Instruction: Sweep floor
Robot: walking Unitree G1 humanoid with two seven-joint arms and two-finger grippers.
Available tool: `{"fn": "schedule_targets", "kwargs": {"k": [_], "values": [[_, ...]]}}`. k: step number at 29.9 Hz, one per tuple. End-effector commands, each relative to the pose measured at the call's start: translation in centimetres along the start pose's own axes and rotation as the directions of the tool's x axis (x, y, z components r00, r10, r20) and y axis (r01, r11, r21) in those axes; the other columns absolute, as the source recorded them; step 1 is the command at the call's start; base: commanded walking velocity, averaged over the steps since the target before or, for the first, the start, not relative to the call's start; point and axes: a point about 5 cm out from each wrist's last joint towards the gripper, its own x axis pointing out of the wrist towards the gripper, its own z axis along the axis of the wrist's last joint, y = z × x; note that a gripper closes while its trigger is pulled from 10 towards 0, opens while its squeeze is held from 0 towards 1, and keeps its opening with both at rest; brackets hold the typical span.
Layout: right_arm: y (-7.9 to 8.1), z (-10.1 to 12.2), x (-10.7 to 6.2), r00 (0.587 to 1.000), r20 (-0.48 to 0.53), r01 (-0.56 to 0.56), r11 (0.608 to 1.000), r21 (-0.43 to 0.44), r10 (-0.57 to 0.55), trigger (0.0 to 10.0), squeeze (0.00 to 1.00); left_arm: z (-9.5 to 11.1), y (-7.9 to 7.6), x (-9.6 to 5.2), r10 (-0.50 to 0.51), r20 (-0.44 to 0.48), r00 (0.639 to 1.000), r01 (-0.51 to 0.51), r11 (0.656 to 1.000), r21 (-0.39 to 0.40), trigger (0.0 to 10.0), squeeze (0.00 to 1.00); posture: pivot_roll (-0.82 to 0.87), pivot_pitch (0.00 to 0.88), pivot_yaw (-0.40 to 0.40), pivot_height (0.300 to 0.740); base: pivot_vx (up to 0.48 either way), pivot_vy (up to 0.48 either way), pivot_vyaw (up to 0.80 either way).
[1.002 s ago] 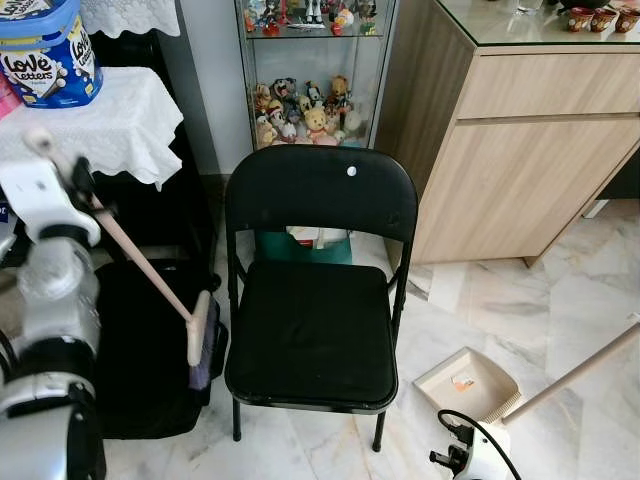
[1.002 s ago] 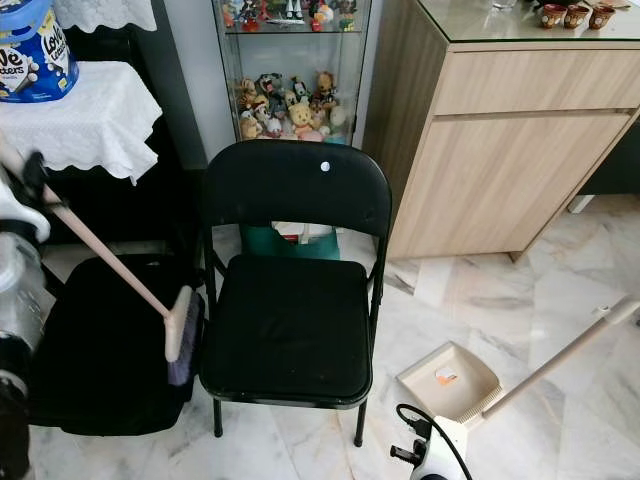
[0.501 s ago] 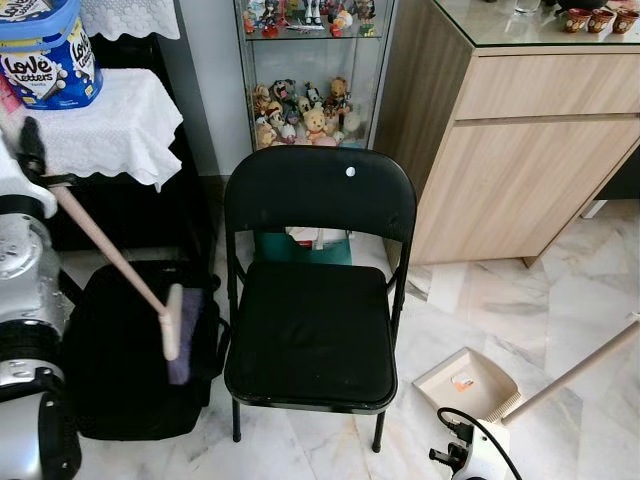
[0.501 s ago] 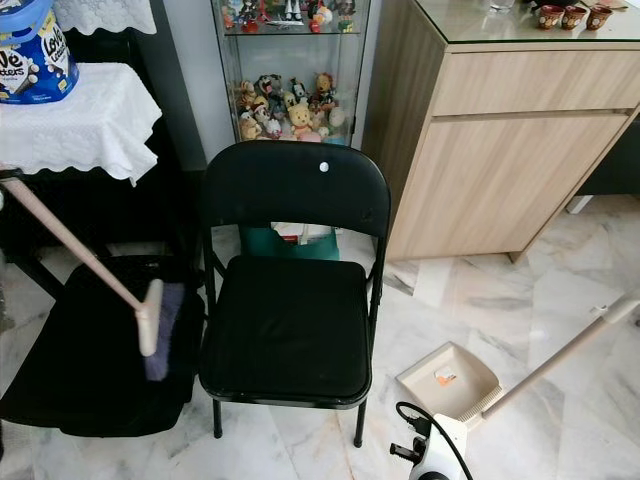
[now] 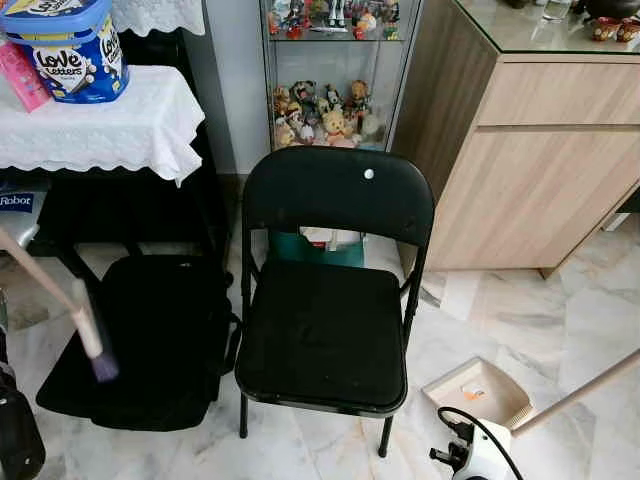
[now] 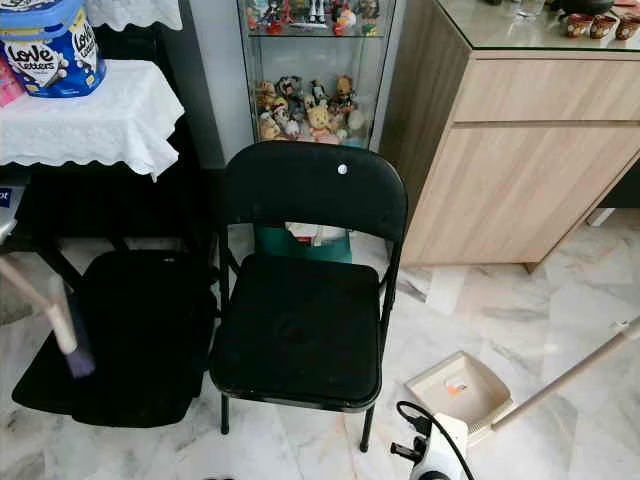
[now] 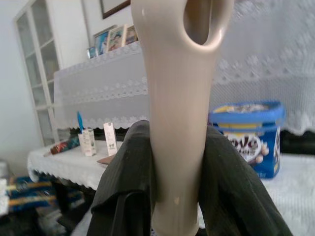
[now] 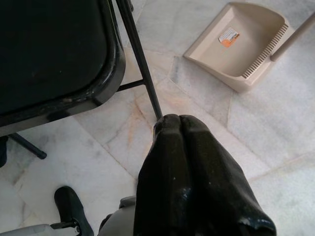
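Sweeping barely begun: left end effector (image 7: pixel 172 196) clamps the broom (image 5: pixel 88 325) above the bag (image 5: pixel 160 340); right end effector (image 8: pixel 189 162), fingers pressed together, idle; dustpan (image 5: pixel 478 392) empty.

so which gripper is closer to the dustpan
Right. The right gripper, shut, hangs near the chair's front leg beside the dustpan; the left gripper grips the broom handle left of the chair.

black folding chair (image 5: pixel 330 290) and black bag (image 5: pixel 150 340); beige broom (image 5: pixel 85 320) with purple bristles; beige dustpan (image 5: pixel 480 392); white-grey veined marble floor (image 5: pixel 590 310); white lace tablecloth (image 5: pixel 100 125); blue tub (image 5: pixel 75 55); light wood cabinet (image 5: pixel 540 170).
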Motion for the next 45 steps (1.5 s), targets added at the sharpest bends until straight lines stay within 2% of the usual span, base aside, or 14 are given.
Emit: {"fn": "schedule_targets", "kwargs": {"k": [1,3,4,8,10,14,15,24,25,26,28,35,38,45], "values": [[-0.2,-0.6,-0.1,1.0,-0.027,0.011,1.0,0.01,-0.011,10.0,0.0,0.3,-0.2,-0.1,-0.042,0.034,0.999,0.038,0.994,0.098,10.0,0.0,-0.01,0.098,-0.023,0.74,0.0,0.0,0.0],[-0.2,-0.5,-0.1,1.0,-0.026,0.012,1.0,0.012,-0.012,10.0,0.0,-0.4,-0.9,-0.8,-0.09,0.018,0.996,0.086,0.982,0.171,10.0,0.0,0.0,0.104,-0.022,0.74,0.0,0.0,0.0],[-0.2,-0.5,-0.1,1.0,-0.026,0.014,1.0,0.012,-0.013,10.0,0.0,-1.5,-1.1,-1.5,-0.106,-0.021,0.994,0.108,0.954,0.28,10.0,0.0,-0.01,0.107,-0.021,0.74,0.0,0.0,0.0],[-0.2,-0.5,-0.1,1.0,-0.026,0.015,1.0,0.014,-0.015,10.0,0.0,-2.3,-1.1,-2.1,-0.103,-0.043,0.994,0.112,0.919,0.379,10.0,0.0,-0.01,0.111,-0.019,0.74,0.0,0.0,0.0],[-0.2,-0.5,-0.1,0.999,-0.028,0.017,1.0,0.015,-0.017,10.0,0.0,-3.1,-1.8,-2.8,-0.144,-0.071,0.987,0.16,0.847,0.507,10.0,0.0,-0.01,0.112,-0.016,0.74,0.0,0.0,0.0],[-0.2,-0.6,-0.1,0.999,-0.028,0.018,1.0,0.016,-0.017,10.0,0.0,-4.0,-2.6,-3.6,-0.194,-0.109,0.975,0.221,0.784,0.58,10.0,0.0,-0.01,0.112,-0.014,0.74,0.0,0.0,0.0],[-0.1,-0.6,-0.1,0.999,-0.03,0.018,1.0,0.018,-0.018,10.0,0.0,-5.0,-3.9,-4.6,-0.275,-0.167,0.947,0.318,0.716,0.622,10.0,0.0,-0.01,0.107,-0.013,0.74,0.0,0.0,0.0],[-0.1,-0.7,-0.2,0.999,-0.029,0.016,1.0,0.018,-0.015,10.0,0.0,-7.8,-6.5,-7.5,-0.434,-0.375,0.819,0.573,0.601,0.557,10.0,0.0,-0.01,0.089,-0.01,0.74,0.0,0.0,0.0],[-0.1,-0.7,-0.2,1.0,-0.028,0.014,1.0,0.018,-0.014,10.0,0.0,-8.8,-6.7,-8.6,-0.47,-0.441,0.765,0.644,0.532,0.551,10.0,0.0,0.0,0.086,-0.008,0.74,0.0,0.0,0.0],[-0.1,-0.7,-0.2,1.0,-0.028,0.014,1.0,0.018,-0.014,10.0,0.0,-8.8,-6.7,-8.6,-0.47,-0.441,0.765,0.644,0.532,0.551,10.0,0.0,0.0,0.086,-0.008,0.74,0.0,0.0,0.0],[0.0,-0.7,-0.1,1.0,-0.027,0.01,1.0,0.019,-0.01,10.0,0.0,-9.7,-6.9,-9.7,-0.497,-0.499,0.71,0.703,0.475,0.529,10.0,0.0,0.0,0.076,-0.005,0.74,0.0,0.0,0.0],[0.3,-0.8,-0.2,1.0,-0.031,0.0,1.0,0.02,0.001,10.0,0.0,-12.2,-7.8,-13.9,-0.568,-0.652,0.502,0.859,0.241,0.452,10.0,0.0,0.0,0.061,0.0,0.74,0.0,0.0,0.0],[0.4,-0.8,-0.1,0.999,-0.034,-0.002,1.0,0.024,0.003,10.0,0.0,-12.9,-8.2,-15.3,-0.578,-0.693,0.432,0.898,0.202,0.391,10.0,0.0,0.0,0.071,0.002,0.74,0.0,0.0,0.0],[0.1,-1.0,-0.2,0.999,-0.04,0.007,0.999,0.031,-0.005,10.0,0.0,-13.7,-8.9,-17.6,-0.61,-0.701,0.37,0.928,0.199,0.316,10.0,0.0,-0.01,0.089,0.004,0.74,0.0,0.0,0.0]]}}
